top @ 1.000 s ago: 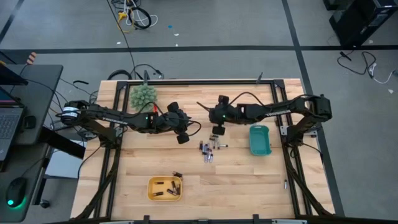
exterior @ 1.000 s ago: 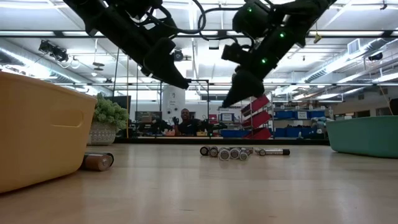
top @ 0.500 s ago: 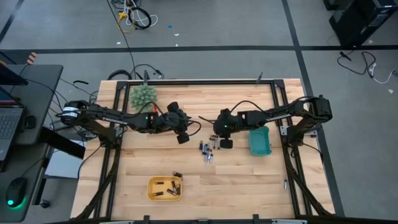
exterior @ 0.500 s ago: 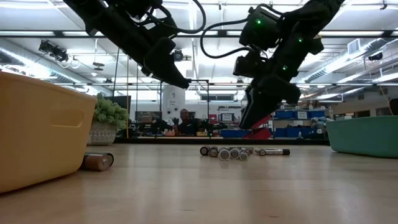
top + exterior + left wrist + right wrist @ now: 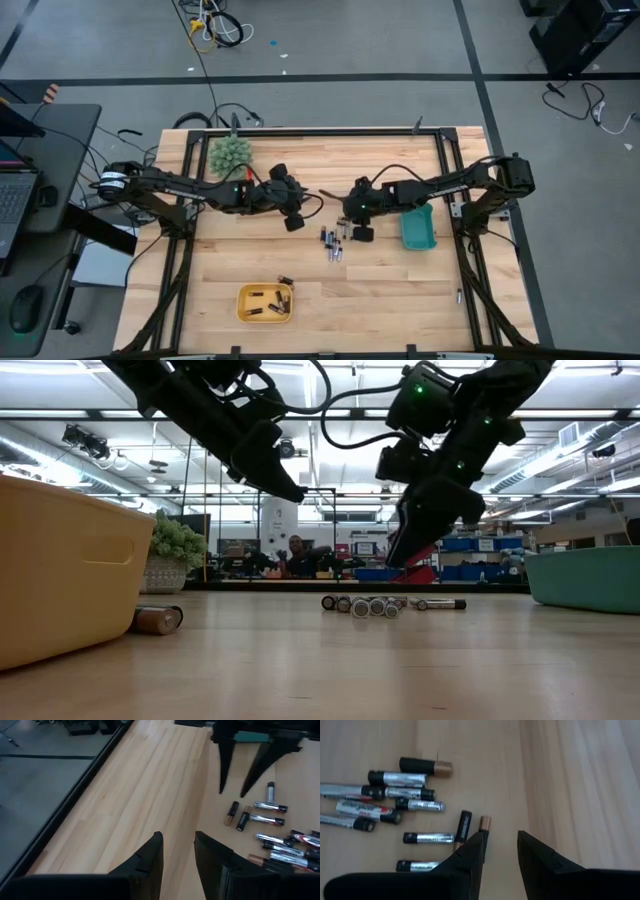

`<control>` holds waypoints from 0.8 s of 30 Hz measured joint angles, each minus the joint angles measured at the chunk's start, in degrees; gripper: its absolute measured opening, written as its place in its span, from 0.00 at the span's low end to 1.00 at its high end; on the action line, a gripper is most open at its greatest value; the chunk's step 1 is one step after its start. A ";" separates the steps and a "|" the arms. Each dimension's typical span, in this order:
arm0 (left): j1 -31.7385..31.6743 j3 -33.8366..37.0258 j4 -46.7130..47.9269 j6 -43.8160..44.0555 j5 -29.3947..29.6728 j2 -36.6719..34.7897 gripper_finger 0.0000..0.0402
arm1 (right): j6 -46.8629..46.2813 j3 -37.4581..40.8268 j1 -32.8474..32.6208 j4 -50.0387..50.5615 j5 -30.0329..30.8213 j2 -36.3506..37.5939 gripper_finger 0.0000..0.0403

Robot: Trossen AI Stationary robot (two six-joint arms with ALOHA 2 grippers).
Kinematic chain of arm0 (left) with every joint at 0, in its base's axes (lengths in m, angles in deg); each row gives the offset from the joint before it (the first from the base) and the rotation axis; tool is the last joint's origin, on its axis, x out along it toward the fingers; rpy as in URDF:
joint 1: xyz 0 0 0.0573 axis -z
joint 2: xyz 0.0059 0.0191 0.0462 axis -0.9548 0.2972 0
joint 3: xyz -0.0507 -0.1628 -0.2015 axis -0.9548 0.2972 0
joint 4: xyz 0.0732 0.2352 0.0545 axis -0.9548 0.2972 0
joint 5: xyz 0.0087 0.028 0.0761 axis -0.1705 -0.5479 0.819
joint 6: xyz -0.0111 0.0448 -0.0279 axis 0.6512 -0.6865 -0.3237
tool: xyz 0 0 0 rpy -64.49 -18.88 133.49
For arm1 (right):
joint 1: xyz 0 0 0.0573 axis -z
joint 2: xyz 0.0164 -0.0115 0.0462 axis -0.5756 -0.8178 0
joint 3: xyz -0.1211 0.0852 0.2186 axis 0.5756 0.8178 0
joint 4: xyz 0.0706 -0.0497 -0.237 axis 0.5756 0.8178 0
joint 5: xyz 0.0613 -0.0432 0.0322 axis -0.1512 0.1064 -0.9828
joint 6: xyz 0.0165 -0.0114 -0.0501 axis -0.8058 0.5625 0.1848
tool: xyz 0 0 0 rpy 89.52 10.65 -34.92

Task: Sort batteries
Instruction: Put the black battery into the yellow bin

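Observation:
Several small batteries [image 5: 333, 243], some silvery, some black with copper ends, lie on their sides in a loose cluster mid-table; they also show in the low view [image 5: 378, 603] and the right wrist view [image 5: 402, 805]. My right gripper [image 5: 353, 228] hovers open just right of the cluster, fingertips above the wood beside a black battery [image 5: 465, 825] and a copper-tipped one [image 5: 485, 824]. My left gripper [image 5: 293, 219] waits open, raised, left of the cluster [image 5: 270, 827]. More batteries lie in the yellow tray [image 5: 265, 303]. One battery [image 5: 158, 619] lies on the table beside that tray.
A teal tray [image 5: 418, 226] sits at the table's right, close to my right arm. A potted green plant [image 5: 230, 153] stands near the far left corner. Bare wood stretches between the cluster and the yellow tray [image 5: 70, 575]. A person sits in the room beyond the table.
My right gripper has moved toward the table's near edge and down, ending just above the table at the right side of the battery cluster. The batteries have stayed where they were.

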 joint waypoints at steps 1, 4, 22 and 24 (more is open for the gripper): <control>0.00 0.00 -0.10 -0.32 -1.07 0.20 0.26 | 0.02 0.00 0.00 -0.28 0.00 -0.01 0.27; 0.07 -0.04 -0.48 -2.75 -5.65 1.21 0.26 | 0.06 0.96 -0.28 -1.55 0.15 -0.07 0.27; 0.04 -0.04 -5.10 -3.43 -7.19 6.29 0.26 | -2.34 13.55 -0.70 -20.41 2.12 -0.17 0.27; 0.04 -0.04 -4.73 -3.43 -7.19 6.27 0.26 | -2.36 14.39 -0.70 -21.44 2.14 -0.17 0.27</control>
